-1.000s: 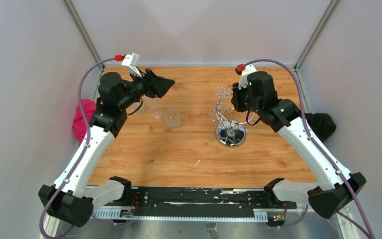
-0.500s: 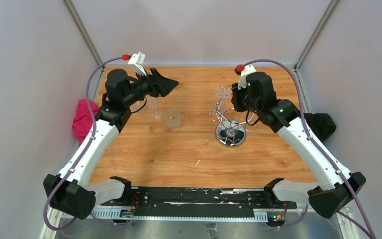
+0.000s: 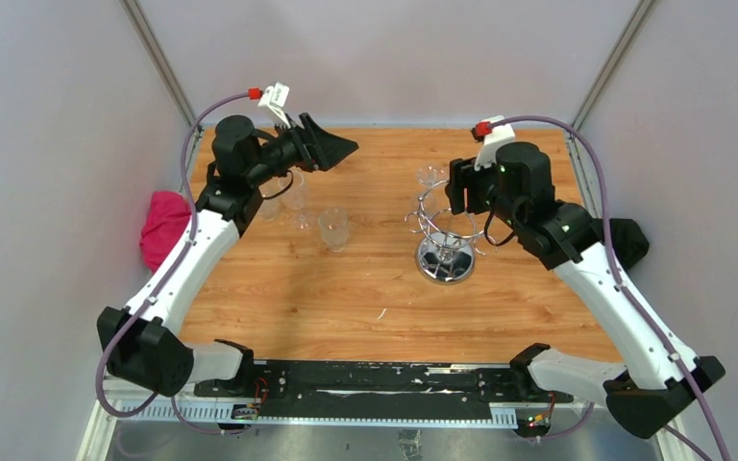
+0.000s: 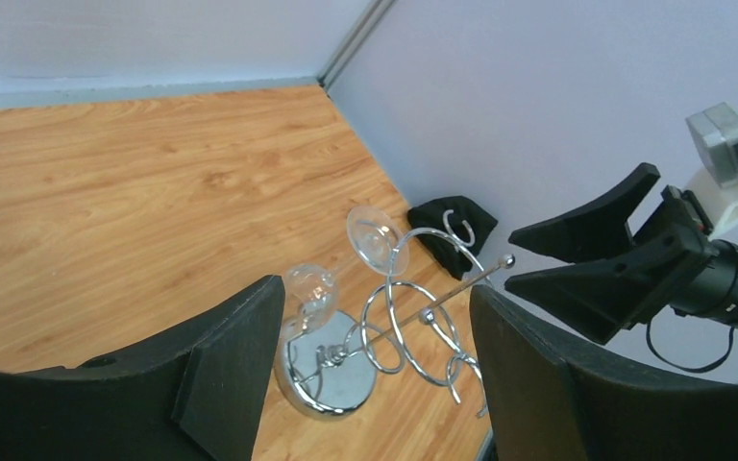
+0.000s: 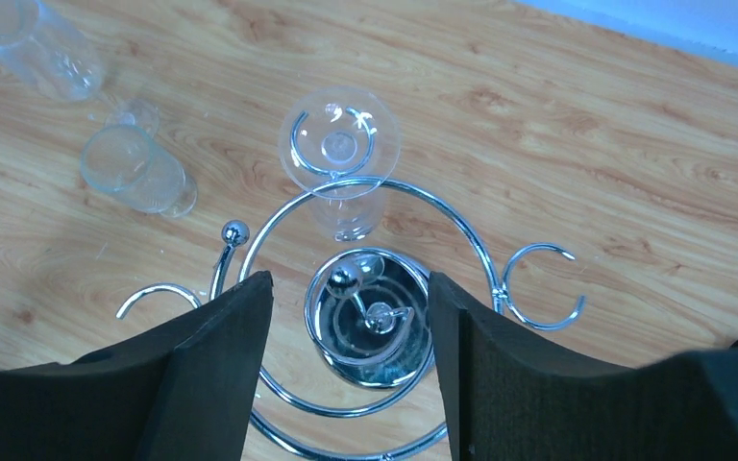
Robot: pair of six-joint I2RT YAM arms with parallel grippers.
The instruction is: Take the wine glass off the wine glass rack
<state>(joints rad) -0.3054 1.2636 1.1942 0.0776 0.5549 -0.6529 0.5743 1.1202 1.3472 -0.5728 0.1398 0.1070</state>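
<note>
On the wooden table, a little right of its middle, the rack is hanging the wine glass bowl-down by its foot. The right gripper is hovering above, spread and empty, probably lining up. The left gripper, also spread, is in motion left of the rack.

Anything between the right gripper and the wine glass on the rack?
No separate object. Only the wine glass rack's own wire ring crosses between the open right gripper and the hanging wine glass.
</note>
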